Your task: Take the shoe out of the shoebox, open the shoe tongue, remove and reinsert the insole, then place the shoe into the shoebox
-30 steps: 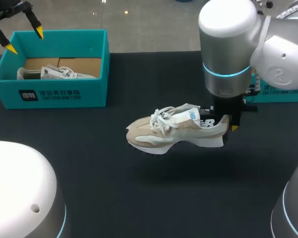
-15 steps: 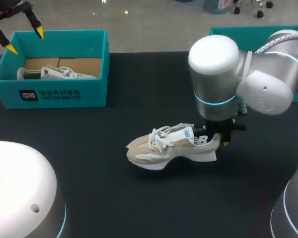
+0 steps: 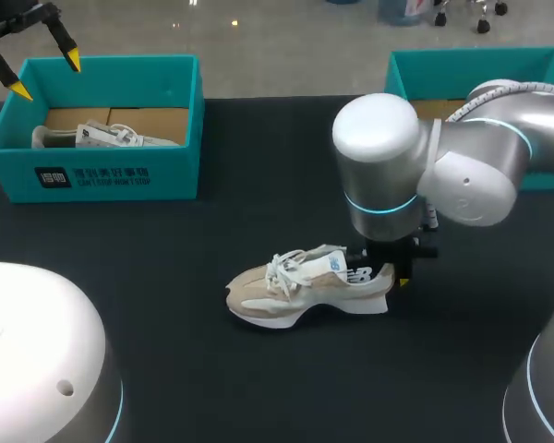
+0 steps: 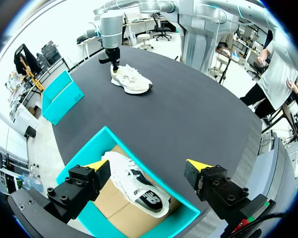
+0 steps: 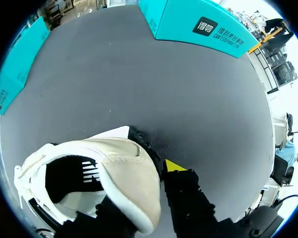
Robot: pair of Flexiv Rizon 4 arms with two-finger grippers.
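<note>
Left fingers (image 3: 47,77): spread wide, with nothing between the yellow tips and touching nothing. They hang over the far left corner of the left shoebox.
Left shoebox (image 3: 120,66): teal and open on top, directly under the left fingers. It stands on the counter (image 3: 258,185).
Second shoe (image 4: 134,183): it lies on the brown cardboard inside the left shoebox. In the left wrist view it is below the gap between the two spread tips.
Shoe (image 3: 305,288): beige and white, lying out on the counter and well apart from the left fingers. Its heel is at the right fingers and its toe points away from them. I cannot tell if the sole fully rests on the counter.
Right fingers (image 5: 154,181): closed on the heel of the shoe. One finger is inside the heel opening and the other, with its yellow tip, is outside against the back of the heel.
Right shoebox (image 3: 462,65): teal, behind the right arm (image 3: 425,166) and apart from the right fingers.
</note>
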